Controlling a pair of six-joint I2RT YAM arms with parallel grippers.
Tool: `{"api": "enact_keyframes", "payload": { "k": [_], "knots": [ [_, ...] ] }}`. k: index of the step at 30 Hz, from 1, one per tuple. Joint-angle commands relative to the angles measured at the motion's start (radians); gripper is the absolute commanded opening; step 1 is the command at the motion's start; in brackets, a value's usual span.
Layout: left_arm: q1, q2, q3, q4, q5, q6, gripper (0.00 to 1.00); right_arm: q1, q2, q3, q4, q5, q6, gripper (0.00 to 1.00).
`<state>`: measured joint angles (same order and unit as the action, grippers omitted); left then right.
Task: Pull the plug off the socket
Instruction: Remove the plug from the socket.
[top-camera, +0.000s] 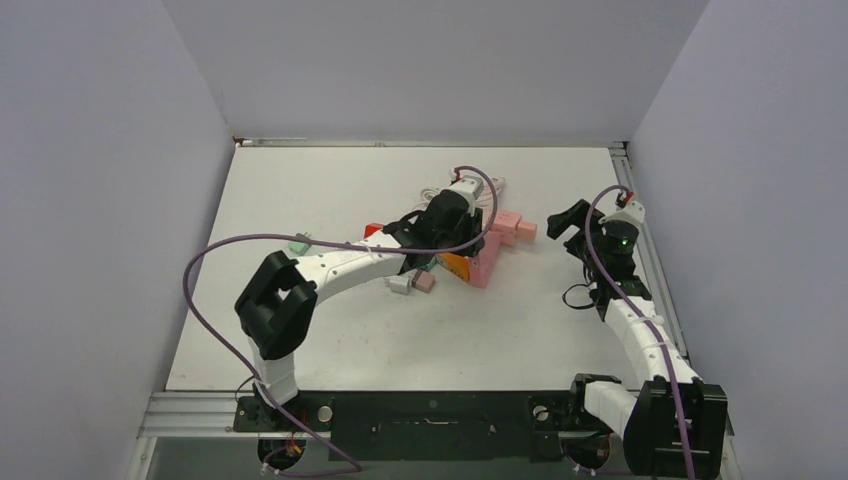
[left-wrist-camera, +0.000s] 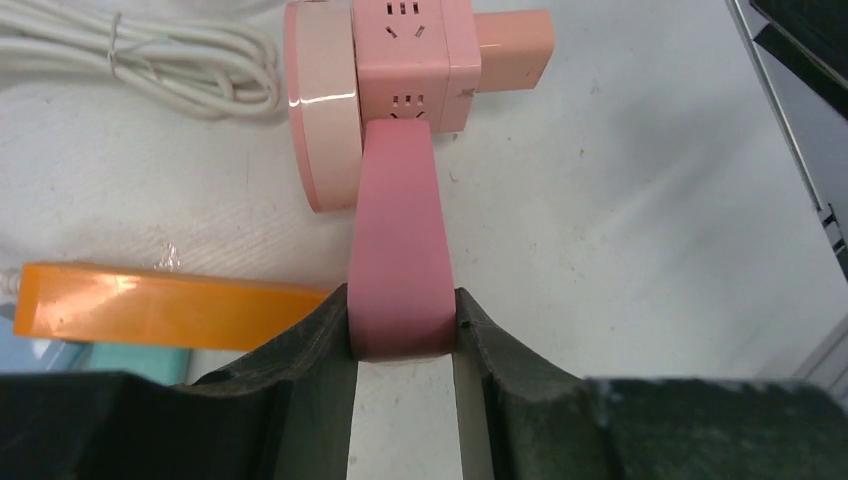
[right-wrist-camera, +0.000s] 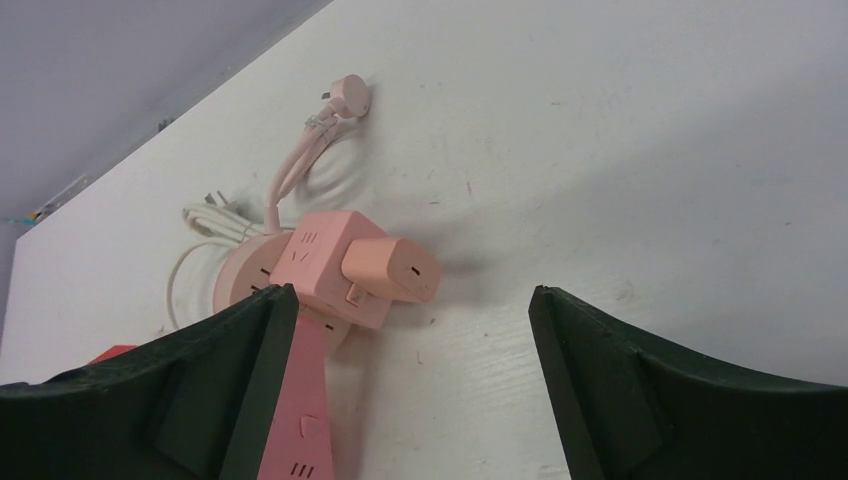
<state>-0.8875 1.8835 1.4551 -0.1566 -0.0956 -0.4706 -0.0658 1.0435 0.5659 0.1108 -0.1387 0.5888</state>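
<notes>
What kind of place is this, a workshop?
Probably a robot test bench: white table boxed in by plain walls, arms bolted along its edge, pink socket cube laid out for practice.

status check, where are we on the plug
Left hand shut on long pink plug. Plug seated in pink cube socket. Right hand open, holding nothing. Orange block beside left hand, off the plug.
</notes>
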Motion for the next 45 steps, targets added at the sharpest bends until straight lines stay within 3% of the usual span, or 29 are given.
{"api": "enact_keyframes", "payload": {
  "k": [1, 8, 16, 23, 38, 45],
  "knots": [
    [0.031, -0.166, -0.151, 0.184, 0.057, -0.113, 0.0, -0.007, 0.046, 0.022, 0.081, -0.156, 0.07, 0.9],
    [0.038, -0.321, -0.372, 0.317, 0.036, -0.201, 0.0, 0.0, 0.078, -0.034, 0.179, -0.317, 0.219, 0.91],
    [0.037, -0.405, -0.545, 0.4, 0.008, -0.262, 0.0, 0.072, 0.049, -0.129, 0.206, -0.273, 0.361, 0.96],
    [0.035, -0.413, -0.595, 0.441, 0.017, -0.278, 0.0, 0.154, 0.021, -0.184, 0.229, -0.189, 0.437, 0.97],
    [0.025, -0.422, -0.636, 0.462, 0.016, -0.281, 0.0, 0.167, 0.12, -0.174, 0.309, -0.151, 0.483, 0.84],
    [0.019, -0.414, -0.63, 0.465, 0.016, -0.281, 0.0, 0.179, 0.145, -0.175, 0.327, -0.152, 0.497, 0.83]
  ]
}}
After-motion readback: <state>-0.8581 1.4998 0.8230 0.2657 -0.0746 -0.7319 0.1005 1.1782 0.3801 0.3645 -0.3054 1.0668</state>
